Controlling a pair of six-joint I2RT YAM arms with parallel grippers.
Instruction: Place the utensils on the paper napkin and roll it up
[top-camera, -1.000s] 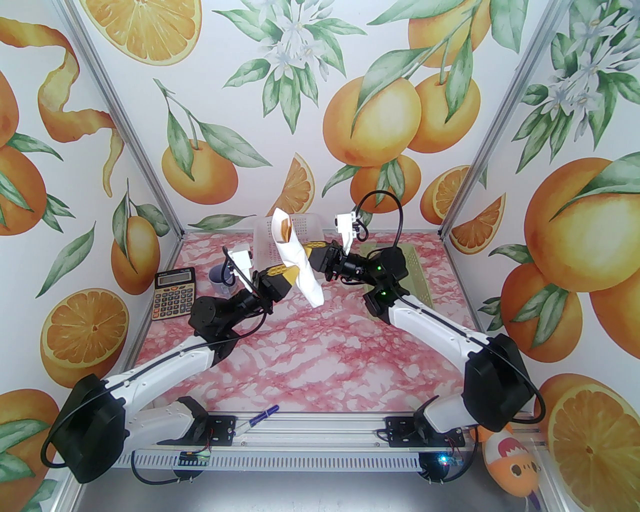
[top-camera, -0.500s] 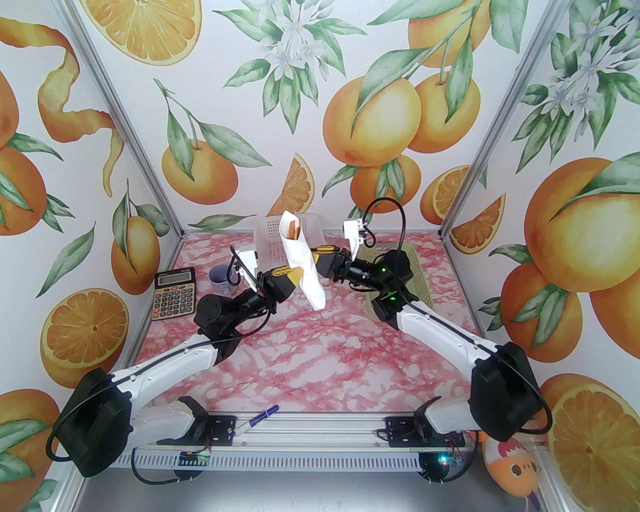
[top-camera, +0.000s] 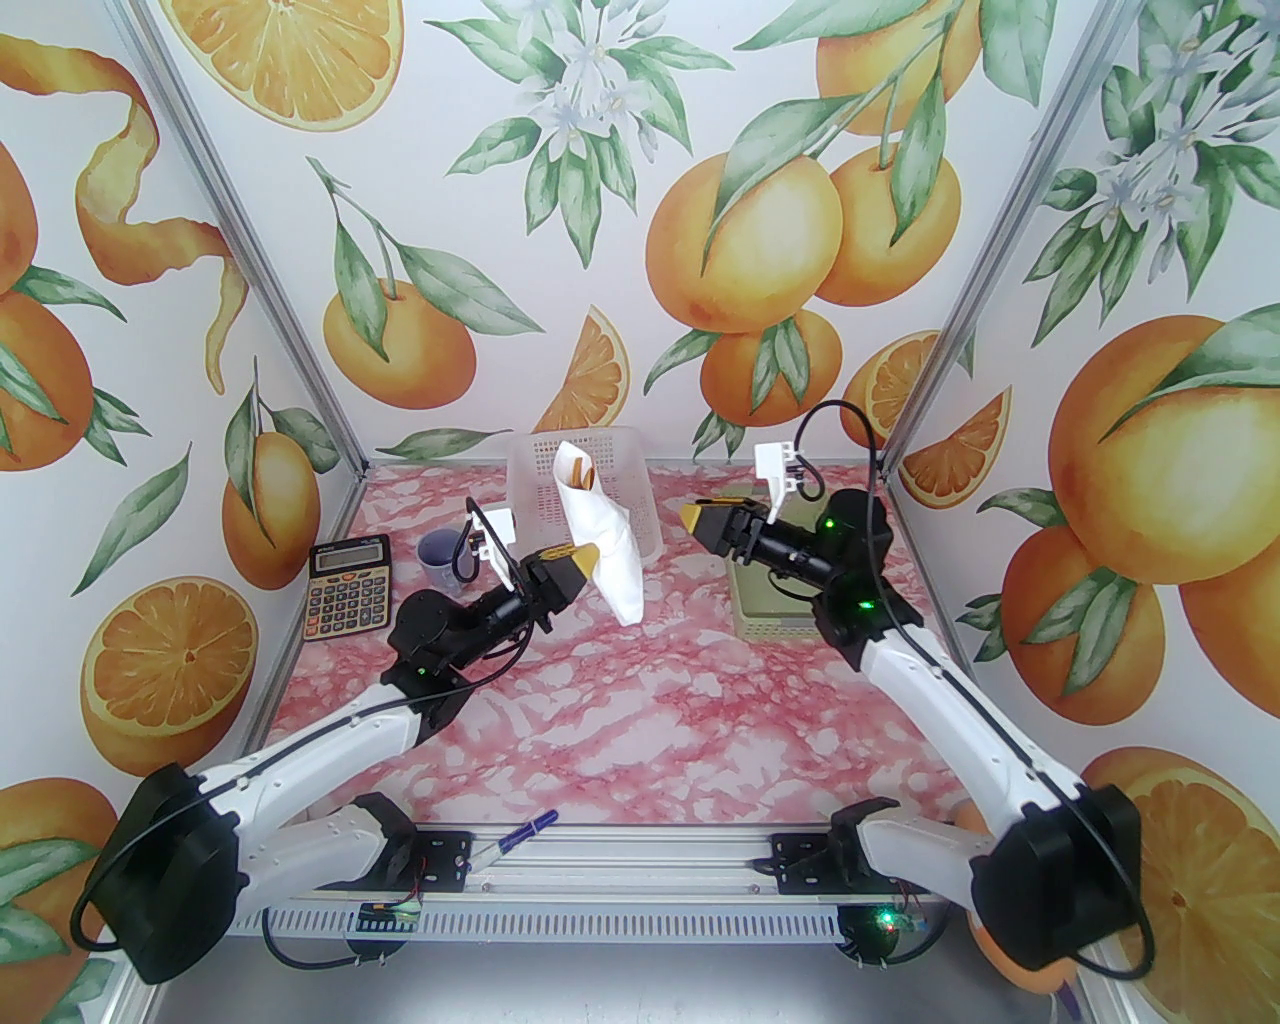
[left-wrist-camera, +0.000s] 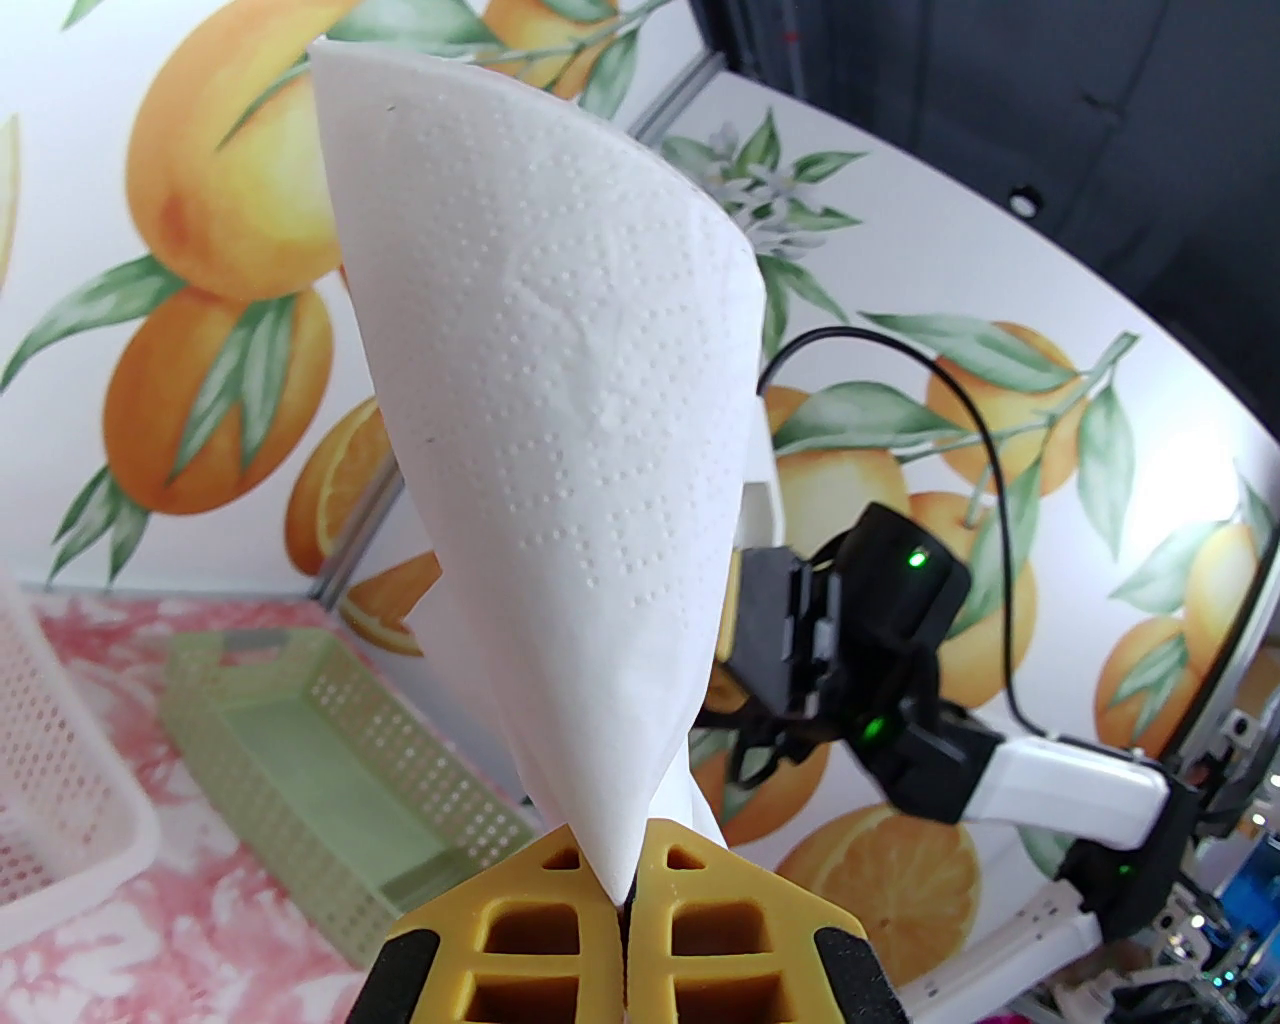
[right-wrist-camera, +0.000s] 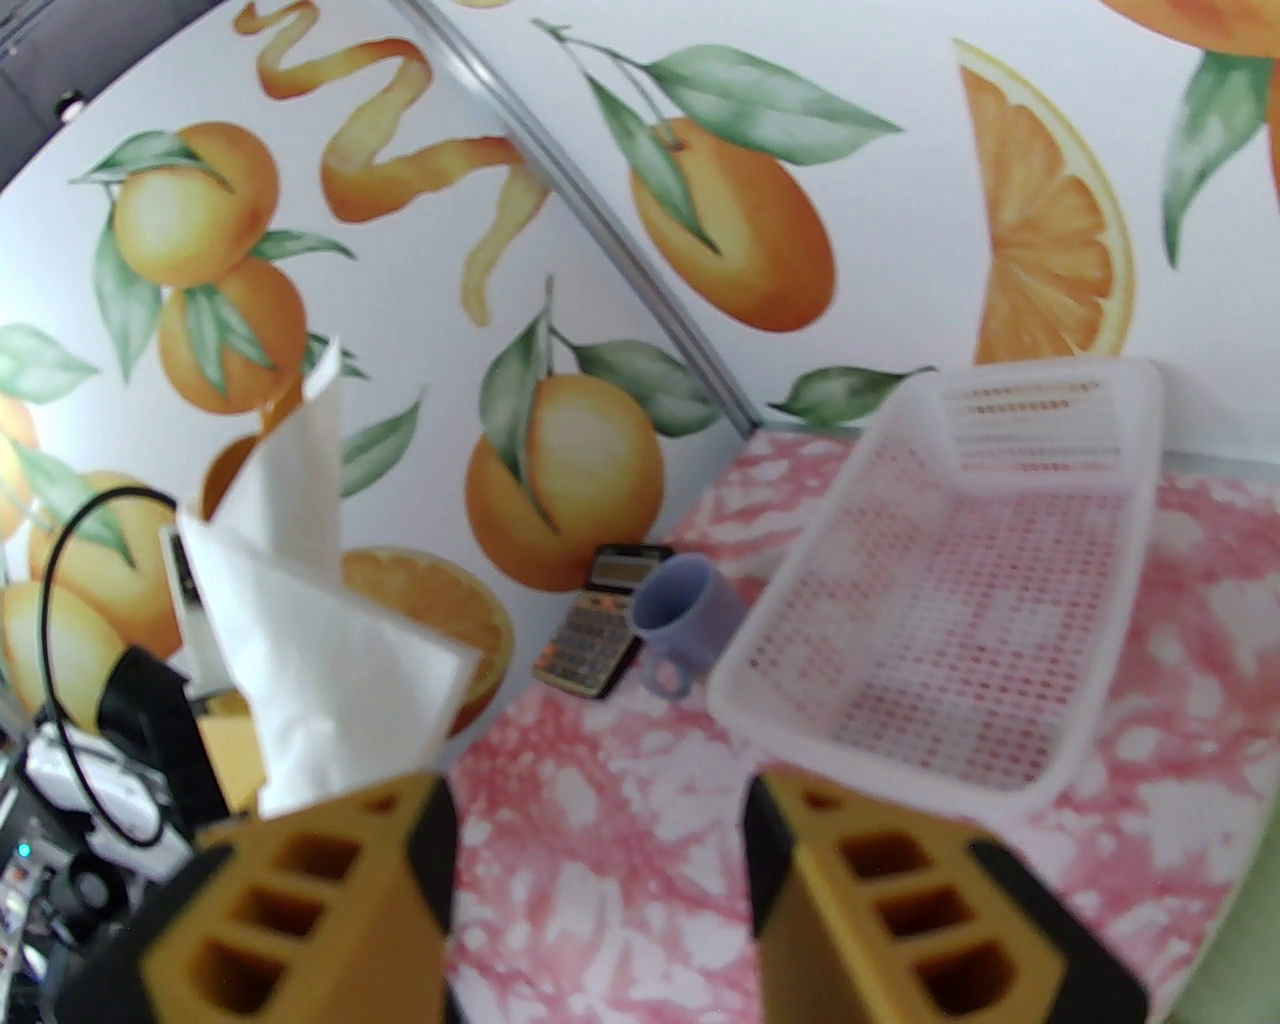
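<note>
Aloft: rolled white paper napkin (top-camera: 606, 548) (left-wrist-camera: 560, 400) (right-wrist-camera: 320, 640), tilted, raised above the pink marbled worktop (top-camera: 640, 700), in front of the white perforated plastic basket (top-camera: 620, 433) (right-wrist-camera: 1150, 400).
Wrapped: slim orange-brown utensils (top-camera: 583, 473), one end seen in the roll's open top; the rest is hidden by paper, so fork and spoon cannot be told apart.
Left claw (top-camera: 585, 557) (left-wrist-camera: 625, 870): clamped on the napkin, a pointed fold pinched between the yellow fingers.
Right claw (top-camera: 695, 518) (right-wrist-camera: 595, 800): jaws spread wide, nothing held; kept apart from the roll, on its right, near the pale green perforated tray (top-camera: 770, 612) (left-wrist-camera: 300, 720).
Far left: grey calculator (top-camera: 348, 590) (right-wrist-camera: 600, 630) beside the blue mug (top-camera: 440, 555) (right-wrist-camera: 680, 610).
Near edge: blue pen (top-camera: 520, 832) lying on the rail.
</note>
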